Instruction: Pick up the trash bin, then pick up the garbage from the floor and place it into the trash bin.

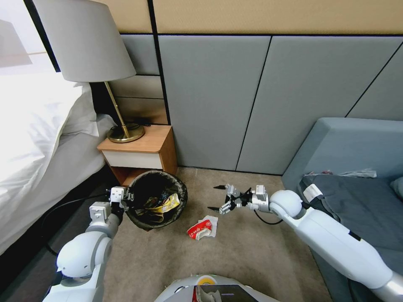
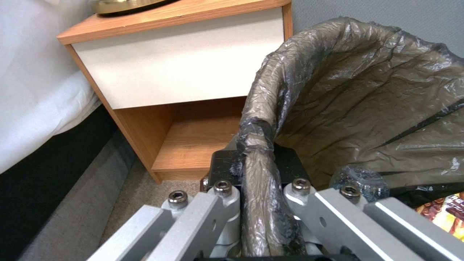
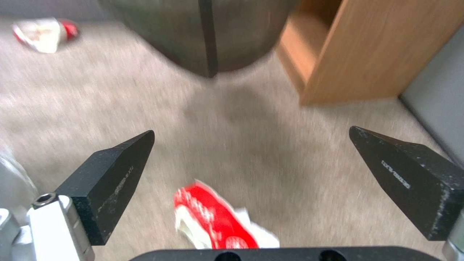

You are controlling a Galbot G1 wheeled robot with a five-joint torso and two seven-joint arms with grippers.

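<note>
Left pincer (image 2: 259, 170) clamps the bin (image 1: 156, 204) rim beside the nightstand (image 1: 140, 153); its dark liner holds wrappers. Right pincer (image 1: 217, 197) hangs wide above the carpet, near a red-white packet (image 1: 200, 229).

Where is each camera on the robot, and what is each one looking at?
Head view: up on the head, looking down at the carpet, the trash bin and the red-and-white packet; both arms show.
Left wrist view: on the left arm, looking along the left gripper, shut on the bin's bagged rim, toward the nightstand.
Right wrist view: on the right arm, looking down between the open right gripper at the packet.
Shared: all three see the bin.
</note>
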